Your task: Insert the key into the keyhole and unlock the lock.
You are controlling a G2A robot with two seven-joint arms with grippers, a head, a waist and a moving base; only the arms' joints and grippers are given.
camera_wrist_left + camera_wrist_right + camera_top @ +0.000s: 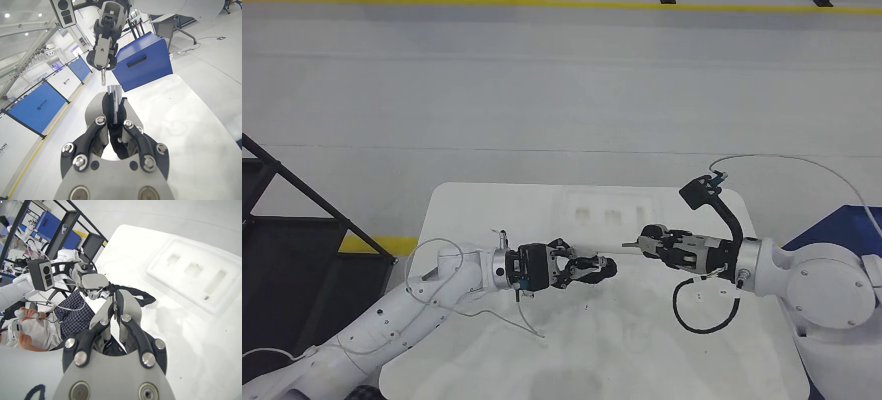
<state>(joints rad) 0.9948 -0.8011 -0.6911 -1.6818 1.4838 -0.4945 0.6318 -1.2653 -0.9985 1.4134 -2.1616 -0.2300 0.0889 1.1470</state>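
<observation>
Currently your left end effector (113,106) is clamped on the lock (114,93) — its fingers are closed around the chrome barrel, with the black fabric-covered cable (144,296) bunched between them and looping out to one side. The barrel's end face points toward your other arm, and the right wrist view shows the keyhole (92,296) in that round face.

Your right end effector (116,297) is pinched narrow on the key (103,79). It grips the key by the head, so the blade sticks out past the fingertips toward the lock. Key and lock are apart: the left wrist view shows a small gap between the blade's tip and the barrel's end. The tip sits a little off to one side of the barrel — though from these angles it's hard to tell how well it lines up with the keyhole itself.

Both end effectors meet nose to nose above the middle of the worktop (722,350), raised off its surface. Beyond them, toward the far edge, a white foam tray (610,212) with three rectangular recesses lies flat on the worktop.
</observation>
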